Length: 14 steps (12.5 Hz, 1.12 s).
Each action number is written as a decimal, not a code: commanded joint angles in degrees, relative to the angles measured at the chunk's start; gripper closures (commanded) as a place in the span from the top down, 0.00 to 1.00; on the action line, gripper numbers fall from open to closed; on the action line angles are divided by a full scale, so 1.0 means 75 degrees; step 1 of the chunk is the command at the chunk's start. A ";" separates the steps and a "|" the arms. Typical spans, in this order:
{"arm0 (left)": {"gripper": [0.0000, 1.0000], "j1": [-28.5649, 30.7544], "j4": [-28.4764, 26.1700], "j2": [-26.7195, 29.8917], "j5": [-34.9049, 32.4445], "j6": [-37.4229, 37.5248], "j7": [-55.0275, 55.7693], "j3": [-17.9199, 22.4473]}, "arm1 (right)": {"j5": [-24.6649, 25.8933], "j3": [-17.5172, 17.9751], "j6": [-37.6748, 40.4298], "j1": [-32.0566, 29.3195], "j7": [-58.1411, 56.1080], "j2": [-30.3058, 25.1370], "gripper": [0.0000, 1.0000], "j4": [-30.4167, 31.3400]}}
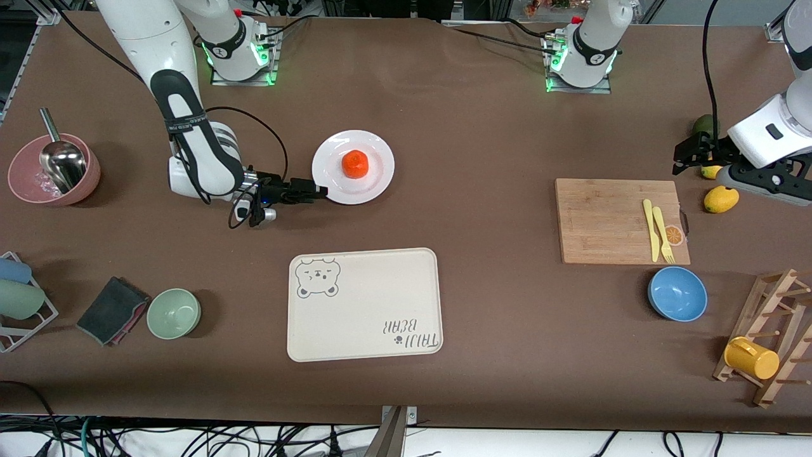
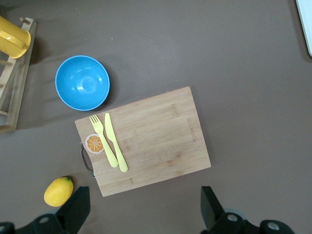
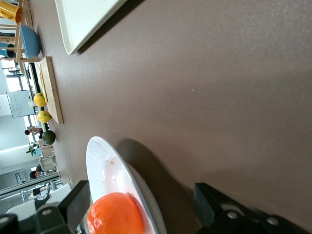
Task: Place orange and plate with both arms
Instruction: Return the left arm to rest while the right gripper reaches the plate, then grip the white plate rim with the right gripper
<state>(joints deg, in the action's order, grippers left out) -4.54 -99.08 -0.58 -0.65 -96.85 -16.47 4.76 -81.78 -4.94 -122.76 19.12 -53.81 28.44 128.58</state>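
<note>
Orange (image 1: 355, 164) sitting on plate (image 1: 353, 167) mid-counter. Right hand (image 1: 315, 191) low at the plate's rim, fingers spread, straddling the edge. Left hand (image 1: 685, 152) spread, waiting over the counter beside the cutting board (image 1: 620, 221).

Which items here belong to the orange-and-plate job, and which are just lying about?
Job: orange on the plate; right claw open at the plate's rim; left claw open, waiting by the lemons.

Lying about: bear tray, cutting board, blue bowl, green bowl, pink bowl, lemons.
</note>
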 commanded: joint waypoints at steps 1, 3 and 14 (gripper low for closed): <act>1.00 0.0019 0.0015 0.0019 -0.0159 -0.0072 -0.0031 -0.0060 | -0.0123 -0.0032 -0.0085 0.0064 -0.0079 -0.0287 0.92 0.0422; 1.00 0.0019 0.0003 0.0019 -0.0124 -0.0072 -0.0031 -0.0072 | -0.0123 -0.0032 -0.0085 0.0075 -0.0044 -0.0440 0.80 0.0480; 1.00 -0.0075 0.0027 0.0078 -0.0077 -0.0001 0.1070 -0.0095 | -0.0100 -0.0009 -0.0682 0.0533 -0.0172 -0.0710 0.43 0.0809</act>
<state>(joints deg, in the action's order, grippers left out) -4.91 -99.06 -0.57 -0.65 -96.91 -10.35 4.08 -81.80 -4.97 -127.01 22.84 -53.83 24.77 132.82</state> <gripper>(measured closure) 0.000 0.520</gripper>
